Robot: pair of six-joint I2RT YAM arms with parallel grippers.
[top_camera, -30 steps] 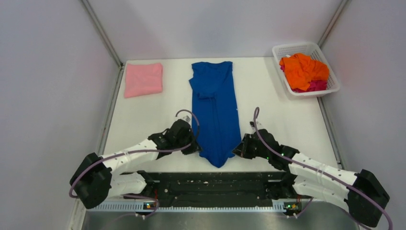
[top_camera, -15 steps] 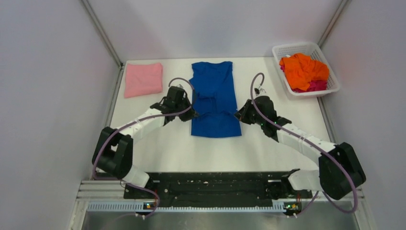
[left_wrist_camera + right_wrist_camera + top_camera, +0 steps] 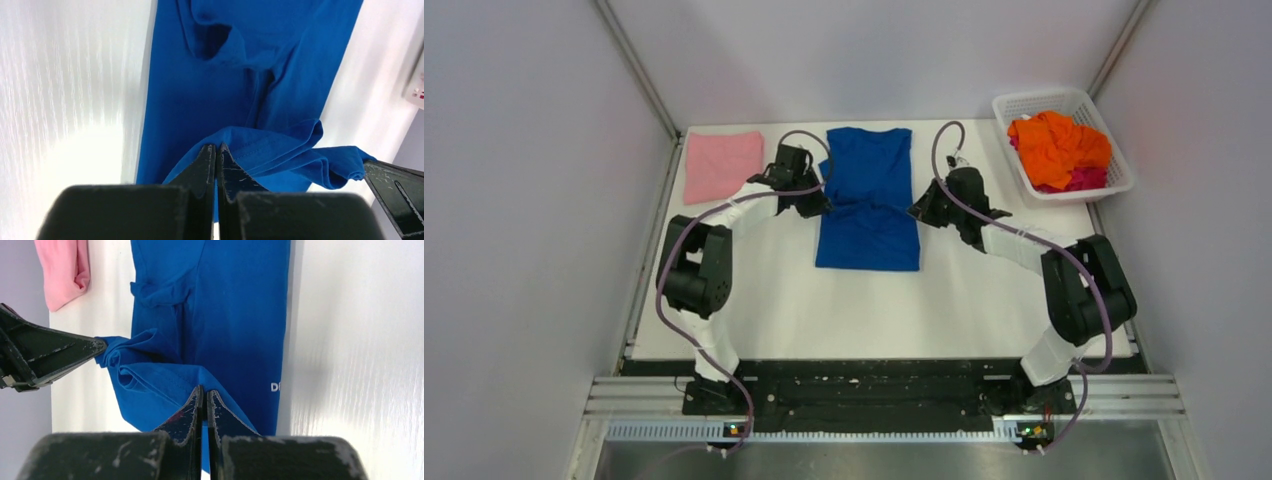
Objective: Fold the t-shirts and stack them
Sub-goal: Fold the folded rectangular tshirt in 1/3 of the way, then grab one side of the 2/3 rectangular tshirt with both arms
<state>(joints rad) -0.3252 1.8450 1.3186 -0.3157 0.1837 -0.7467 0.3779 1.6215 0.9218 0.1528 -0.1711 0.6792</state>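
Note:
The royal-blue t-shirt (image 3: 869, 195) lies lengthwise in the middle of the white table, its near half doubled back over itself. My left gripper (image 3: 817, 205) is shut on the hem's left corner (image 3: 235, 145), held above the shirt. My right gripper (image 3: 919, 212) is shut on the hem's right corner (image 3: 200, 382). The hem (image 3: 150, 372) hangs bunched between the two grippers. A folded pink t-shirt (image 3: 722, 165) lies at the far left and shows in the right wrist view (image 3: 62, 270). Orange (image 3: 1056, 145) and magenta (image 3: 1086, 179) t-shirts lie crumpled in the basket.
A white mesh basket (image 3: 1022, 105) stands at the far right corner. Grey enclosure walls and metal posts (image 3: 639, 75) border the table. The arms' rail (image 3: 874, 385) runs along the near edge.
Both grippers have carried the blue shirt's near hem away from the table's front towards the far side, folding the shirt over. Both arms are now stretched far forward.

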